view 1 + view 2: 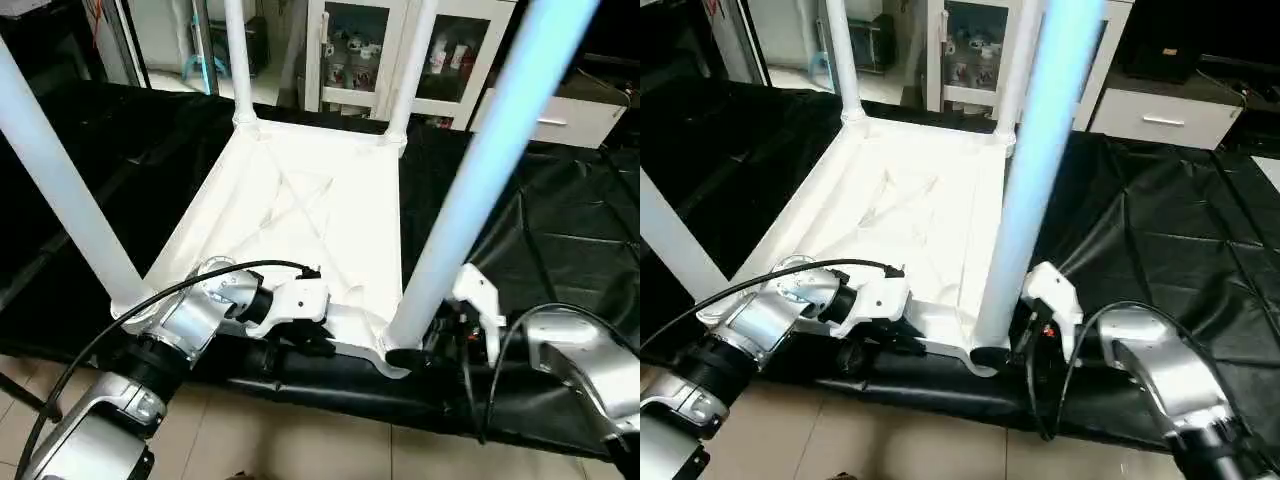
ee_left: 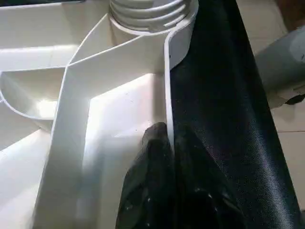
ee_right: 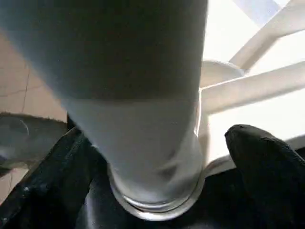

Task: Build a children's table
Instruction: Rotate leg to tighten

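Left eye view shows the white tabletop [image 1: 300,215] lying upside down on the black-covered worktable [image 1: 540,220], four white legs [image 1: 490,170] standing up from its corner sockets. No writing can be read anywhere. The left gripper [image 2: 164,157] is pinched tight on the tabletop's near rim. The right gripper [image 3: 157,162] stands wide apart around the near right leg's base. A glass-door cabinet [image 1: 360,50] stands behind.

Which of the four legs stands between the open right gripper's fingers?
The near-right leg, the one closest to the camera on the robot's right. The right gripper straddles its base at the corner socket; the other three legs stand free of it.
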`<state>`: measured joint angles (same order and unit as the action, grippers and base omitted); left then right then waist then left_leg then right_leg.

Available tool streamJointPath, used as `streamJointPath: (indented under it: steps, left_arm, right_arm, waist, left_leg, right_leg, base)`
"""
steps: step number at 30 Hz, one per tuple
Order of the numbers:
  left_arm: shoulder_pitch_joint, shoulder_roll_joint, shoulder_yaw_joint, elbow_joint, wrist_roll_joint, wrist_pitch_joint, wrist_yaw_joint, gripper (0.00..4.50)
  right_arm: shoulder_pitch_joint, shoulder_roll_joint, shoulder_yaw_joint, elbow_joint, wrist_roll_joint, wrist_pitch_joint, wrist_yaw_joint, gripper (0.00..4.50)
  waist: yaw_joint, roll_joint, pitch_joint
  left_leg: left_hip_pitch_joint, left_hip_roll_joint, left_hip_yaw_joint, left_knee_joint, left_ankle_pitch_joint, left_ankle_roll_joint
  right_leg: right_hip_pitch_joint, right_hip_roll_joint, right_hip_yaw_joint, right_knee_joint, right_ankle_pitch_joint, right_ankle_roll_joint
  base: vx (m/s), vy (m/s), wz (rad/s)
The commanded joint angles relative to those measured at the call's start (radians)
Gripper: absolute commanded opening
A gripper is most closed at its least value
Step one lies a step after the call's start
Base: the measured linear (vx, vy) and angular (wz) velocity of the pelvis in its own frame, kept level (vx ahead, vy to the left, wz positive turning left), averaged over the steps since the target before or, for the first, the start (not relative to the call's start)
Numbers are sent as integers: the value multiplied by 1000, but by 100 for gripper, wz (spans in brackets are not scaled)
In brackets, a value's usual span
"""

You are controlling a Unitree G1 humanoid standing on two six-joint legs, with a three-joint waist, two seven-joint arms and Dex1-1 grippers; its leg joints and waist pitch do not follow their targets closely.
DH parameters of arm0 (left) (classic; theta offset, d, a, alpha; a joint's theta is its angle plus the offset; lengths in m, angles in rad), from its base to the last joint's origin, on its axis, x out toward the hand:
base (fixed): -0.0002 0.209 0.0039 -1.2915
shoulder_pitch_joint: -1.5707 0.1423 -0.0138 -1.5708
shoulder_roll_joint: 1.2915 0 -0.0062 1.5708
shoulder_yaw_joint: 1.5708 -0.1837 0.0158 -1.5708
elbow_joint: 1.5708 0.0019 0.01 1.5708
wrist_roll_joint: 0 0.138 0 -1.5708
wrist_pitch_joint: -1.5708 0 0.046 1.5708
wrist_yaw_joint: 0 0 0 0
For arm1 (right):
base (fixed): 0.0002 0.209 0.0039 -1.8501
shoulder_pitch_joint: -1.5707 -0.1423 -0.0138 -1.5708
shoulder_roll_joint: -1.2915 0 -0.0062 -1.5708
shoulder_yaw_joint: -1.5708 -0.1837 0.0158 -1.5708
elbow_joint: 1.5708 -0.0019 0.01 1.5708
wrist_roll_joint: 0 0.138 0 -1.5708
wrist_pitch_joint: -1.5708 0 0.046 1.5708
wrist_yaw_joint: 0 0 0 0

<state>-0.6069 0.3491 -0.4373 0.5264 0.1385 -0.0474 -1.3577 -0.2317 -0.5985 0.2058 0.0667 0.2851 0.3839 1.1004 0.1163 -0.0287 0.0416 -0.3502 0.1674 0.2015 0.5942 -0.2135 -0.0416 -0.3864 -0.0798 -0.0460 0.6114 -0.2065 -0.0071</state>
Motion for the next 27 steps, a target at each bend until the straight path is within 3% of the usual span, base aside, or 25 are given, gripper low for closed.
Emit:
streamJointPath:
  steps: [1,4,7,8,13,17,18,21,27]
  left_arm:
    - [17,-19,-44,30,16,-1,2,9]
    - [13,-21,-44,39,20,-4,6,3]
    - [10,-20,-44,43,21,-4,5,0]
    - [8,-17,-45,42,22,-4,2,0]
    - [7,-4,-48,52,27,-11,-6,0]
    - [7,-2,-47,55,26,-11,-8,0]
    - [5,-1,-47,61,27,-11,-10,0]
    - [3,2,-46,69,29,-11,-9,0]
    - [13,9,-43,69,27,-6,-9,0]
  right_arm:
    - [-19,3,21,25,-19,-23,13,450]
    - [-29,15,40,45,-29,-35,6,432]
    - [-35,24,44,57,-32,-44,14,404]
    - [-37,26,43,58,-31,-46,16,385]
    - [-34,36,41,66,-30,-63,31,346]
    - [-32,38,42,67,-26,-65,37,309]
    - [-31,40,43,69,-24,-68,42,302]
    - [-30,41,39,74,-18,-70,52,282]
    - [-24,58,25,78,-8,-64,45,273]
  waist:
    - [-2,-21,-50]
    - [-1,-14,-48]
    - [-3,-18,-47]
    - [-3,-13,-47]
    - [-4,-13,-49]
    - [-4,-12,-48]
    - [-3,-7,-48]
    - [-4,-9,-48]
    - [-5,-6,-48]
  left_leg:
    - [8,74,-30,-68,-75,84]
    - [7,74,-32,-70,-101,76]
    - [9,75,-32,-72,-129,62]
    - [10,76,-33,-73,-141,53]
    - [9,75,-33,-72,-124,58]
    - [9,76,-33,-72,-131,59]
    - [10,76,-33,-73,-142,53]
    - [11,76,-33,-74,-149,48]
    - [11,77,-34,-75,-149,46]
  right_leg:
    - [36,-86,47,-56,-62,-247]
    - [36,-89,46,-61,-104,-242]
    - [36,-90,47,-66,-145,-234]
    - [36,-88,47,-68,-152,-233]
    - [38,-87,47,-62,-101,-245]
    - [37,-87,47,-63,-109,-249]
    - [36,-88,47,-64,-119,-250]
    - [36,-87,47,-65,-122,-249]
    - [37,-87,47,-64,-115,-250]
  base:
    - [0,0,0]
    - [0,0,0]
    - [0,0,0]
    - [0,0,0]
    - [0,0,0]
    - [0,0,0]
    - [0,0,0]
    - [0,0,0]
    - [0,0,0]
